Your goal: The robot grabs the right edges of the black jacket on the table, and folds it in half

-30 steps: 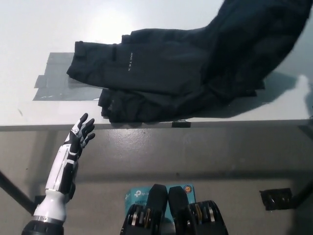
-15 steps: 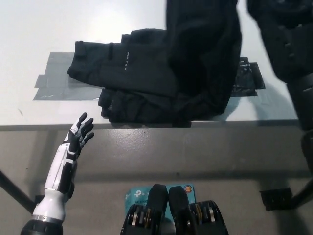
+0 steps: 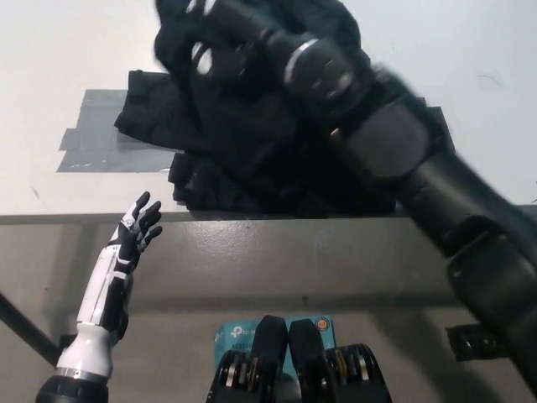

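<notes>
**Right arm swings the jacket's edge across to the left**

Head view: since half a second ago the black right arm has swept from the picture's right edge diagonally across the frame, and the right hand (image 3: 220, 52) now sits over the upper left of the black jacket (image 3: 252, 159), carrying a bunched fold with it. Blur and dark cloth hide its fingers, so I cannot tell whether they clench the fabric. The fold looks nearly carried over; laying it down remains. The left hand (image 3: 140, 225) rests below the table edge, fingers spread and empty. The jacket lies on the white table (image 3: 50, 50), over grey tape patches (image 3: 88, 147).
</notes>
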Robot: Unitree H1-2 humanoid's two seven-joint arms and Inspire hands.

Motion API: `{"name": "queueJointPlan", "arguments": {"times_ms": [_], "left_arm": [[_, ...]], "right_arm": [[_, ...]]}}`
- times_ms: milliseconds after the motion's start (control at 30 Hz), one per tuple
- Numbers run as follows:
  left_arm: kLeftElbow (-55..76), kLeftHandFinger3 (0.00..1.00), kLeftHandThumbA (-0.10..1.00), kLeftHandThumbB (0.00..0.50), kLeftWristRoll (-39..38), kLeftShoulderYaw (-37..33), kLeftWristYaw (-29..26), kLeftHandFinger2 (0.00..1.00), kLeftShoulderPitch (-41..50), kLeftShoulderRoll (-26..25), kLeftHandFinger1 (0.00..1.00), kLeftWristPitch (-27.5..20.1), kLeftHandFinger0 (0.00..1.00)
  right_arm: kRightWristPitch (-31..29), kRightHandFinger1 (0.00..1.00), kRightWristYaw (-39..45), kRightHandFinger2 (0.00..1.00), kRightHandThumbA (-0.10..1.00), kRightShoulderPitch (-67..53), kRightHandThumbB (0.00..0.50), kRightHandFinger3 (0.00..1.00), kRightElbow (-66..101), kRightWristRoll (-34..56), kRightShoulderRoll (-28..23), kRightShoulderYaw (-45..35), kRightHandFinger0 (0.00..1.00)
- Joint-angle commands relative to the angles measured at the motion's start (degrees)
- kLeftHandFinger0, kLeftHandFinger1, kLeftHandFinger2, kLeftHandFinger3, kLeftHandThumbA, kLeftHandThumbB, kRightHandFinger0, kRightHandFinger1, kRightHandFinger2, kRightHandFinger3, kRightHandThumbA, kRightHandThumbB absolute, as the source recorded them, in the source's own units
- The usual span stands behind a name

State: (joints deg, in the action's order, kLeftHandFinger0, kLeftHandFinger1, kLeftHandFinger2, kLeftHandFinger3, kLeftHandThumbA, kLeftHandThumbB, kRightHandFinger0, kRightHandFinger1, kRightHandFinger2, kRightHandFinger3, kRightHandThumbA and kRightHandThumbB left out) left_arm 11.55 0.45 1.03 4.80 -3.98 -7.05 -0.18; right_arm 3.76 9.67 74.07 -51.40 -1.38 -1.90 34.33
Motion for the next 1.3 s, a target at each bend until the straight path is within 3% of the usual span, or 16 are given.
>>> {"name": "queueJointPlan", "arguments": {"times_ms": [0, 33, 67, 100, 133, 200, 333, 400, 567, 700, 733, 867, 967, 1033, 1100, 1267], "left_arm": [[2.26, 1.00, 1.00, 0.177, -0.63, -0.26, 1.05, 1.00, -1.22, -1.04, 1.00, -0.65, 1.00], [2.57, 1.00, 1.00, 0.192, -0.43, -0.33, 1.00, 1.00, -1.27, -1.04, 1.00, 0.43, 1.00], [2.85, 1.00, 1.00, 0.198, -0.18, -0.44, 0.98, 1.00, -1.24, -1.07, 1.00, 0.71, 1.00], [3.07, 1.00, 1.00, 0.199, -0.27, -0.50, 1.01, 1.00, -1.23, -1.05, 1.00, 1.04, 1.00], [3.16, 1.00, 1.00, 0.199, -0.27, -0.54, 1.03, 1.00, -1.26, -1.09, 1.00, 1.16, 1.00], [3.16, 1.00, 0.99, 0.198, -0.15, -0.59, 0.94, 1.00, -1.31, -1.12, 1.00, 1.03, 1.00], [2.65, 1.00, 1.00, 0.182, 0.07, -0.79, 1.19, 1.00, -1.82, -1.55, 1.00, 0.21, 1.00], [2.54, 1.00, 1.00, 0.186, 0.30, -0.75, 1.03, 1.00, -1.72, -1.36, 1.00, 0.20, 1.00], [1.75, 1.00, 1.00, 0.147, -0.82, -0.49, 1.22, 1.00, -1.03, -0.98, 1.00, -0.82, 1.00], [1.54, 1.00, 1.00, 0.158, -0.56, -0.54, 1.00, 1.00, -1.22, -0.75, 1.00, -0.42, 1.00], [1.38, 1.00, 1.00, 0.171, -0.31, -0.60, 1.04, 1.00, -1.33, -0.91, 1.00, -0.56, 1.00], [0.64, 1.00, 1.00, 0.205, -1.49, -0.83, 2.38, 1.00, -1.46, -1.73, 1.00, -0.91, 1.00], [0.62, 1.00, 1.00, 0.202, -1.19, -1.13, 2.85, 1.00, -1.27, -2.08, 1.00, -1.32, 1.00], [0.49, 1.00, 1.00, 0.191, -0.61, -1.46, 2.76, 1.00, -1.55, -1.92, 1.00, -1.58, 1.00], [0.24, 1.00, 1.00, 0.204, -0.24, -1.65, 2.63, 1.00, -1.66, -1.79, 1.00, -1.94, 1.00], [0.94, 1.00, 1.00, 0.201, -0.90, -1.49, 2.83, 1.00, 0.38, -1.68, 1.00, -2.13, 1.00]], "right_arm": [[-9.29, 0.48, -0.74, 0.77, -0.10, 5.28, 0.211, 0.79, -4.88, -7.67, 1.81, 0.84, 0.13], [-9.29, 0.56, -1.55, 0.83, -0.02, 5.73, 0.229, 0.89, -7.20, -8.95, 2.34, 1.41, 0.24], [-6.78, 0.85, 0.82, 1.00, 0.22, 6.28, 0.284, 1.00, -8.08, -8.82, 2.57, 1.28, 0.61], [-6.52, 1.00, 5.08, 1.00, 0.51, 6.85, 0.380, 1.00, -9.05, -7.73, 2.41, 1.03, 1.00], [-6.65, 1.00, 6.95, 1.00, 0.60, 7.22, 0.437, 1.00, -9.65, -7.52, 2.36, 0.78, 1.00], [-6.77, 1.00, 10.48, 1.00, 0.74, 8.15, 0.498, 1.00, -10.64, -7.79, 2.03, 0.89, 1.00], [-2.85, 1.00, 12.18, 1.00, 0.87, 9.34, 0.486, 1.00, -7.69, -8.49, 1.01, -0.63, 1.00], [-2.49, 1.00, 12.46, 1.00, 1.00, 10.49, 0.474, 1.00, -7.87, -7.59, 0.94, -2.63, 1.00], [-0.98, 1.00, 13.66, 1.00, 1.00, 13.08, 0.488, 1.00, -5.67, -7.46, 0.62, -6.59, 1.00], [1.07, 1.00, 13.69, 1.00, 1.00, 14.51, 0.454, 1.00, -0.13, -3.86, -0.80, -13.10, 1.00], [1.87, 1.00, 15.30, 1.00, 1.00, 15.31, 0.419, 1.00, 1.20, -0.94, -1.27, -16.02, 1.00], [12.07, 1.00, 16.38, 1.00, 1.00, 20.56, 0.499, 1.00, 6.13, 5.55, -3.48, -27.20, 1.00], [17.22, 1.00, 16.21, 1.00, 1.00, 22.48, 0.500, 1.00, 8.60, 6.18, -5.26, -30.59, 1.00], [19.03, 1.00, 16.33, 1.00, 0.81, 23.04, 0.496, 1.00, 11.95, 8.63, -6.67, -34.37, 1.00], [20.51, 1.00, 16.91, 1.00, 0.86, 22.56, 0.457, 1.00, 16.18, 8.37, -8.29, -35.29, 1.00], [20.99, 1.00, 16.27, 1.00, 0.92, 16.33, 0.493, 1.00, 32.34, 10.42, -13.22, -39.94, 1.00]]}}
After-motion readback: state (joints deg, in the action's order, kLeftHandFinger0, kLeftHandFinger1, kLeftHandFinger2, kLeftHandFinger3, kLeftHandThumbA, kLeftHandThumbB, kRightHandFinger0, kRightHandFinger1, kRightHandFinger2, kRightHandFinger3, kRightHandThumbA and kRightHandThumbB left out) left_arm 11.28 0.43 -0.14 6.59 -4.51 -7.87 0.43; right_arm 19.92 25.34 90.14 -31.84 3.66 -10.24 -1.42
